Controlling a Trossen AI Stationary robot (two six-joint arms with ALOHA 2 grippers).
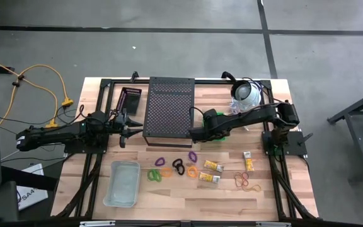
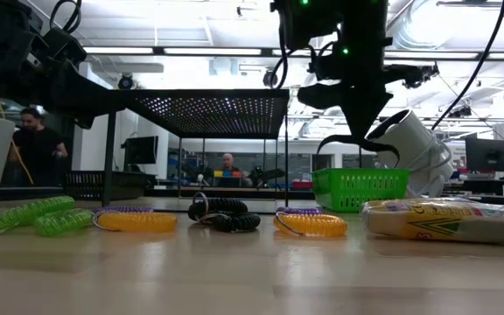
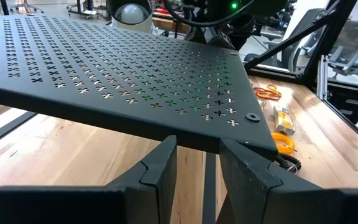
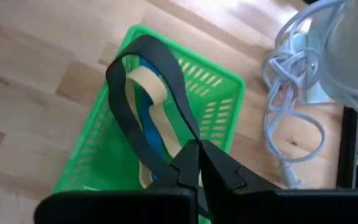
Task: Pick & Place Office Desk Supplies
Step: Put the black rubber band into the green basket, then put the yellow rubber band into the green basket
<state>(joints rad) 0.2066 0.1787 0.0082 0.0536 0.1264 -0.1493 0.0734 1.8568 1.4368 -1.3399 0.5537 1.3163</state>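
Black rubber is what my right claw (image 4: 197, 146) has now. Its two fingers are pressed together on a thin black band (image 4: 166, 65), which hangs down in a long loop. The band is right above the green basket (image 4: 219, 115), on the right side of the black shelf (image 1: 169, 107). A blue band and a tan one already lie in that basket.

I think the band is very light and floppy. It may cling to the fingers when I let go, so I would get it low in the basket first.

My left claw (image 3: 197, 165) waits at the left side of the shelf. Its fingers are apart and hold nothing.

All the other supplies lie on the near part of the table. I see purple loops (image 1: 159, 162), green loops (image 1: 154, 175), a black loop (image 1: 178, 167) and two orange loops (image 1: 192, 170). They look like soft, springy coils, so I would pinch one side of the ring, not the whole thing. To their right are the yellow packets (image 1: 213, 166). These look flat and maybe slippery, so I would grab across the narrow way. Furthest right are the thin rubber bands (image 1: 244, 181). They lie flat on the wood and will be the hardest to pick up.
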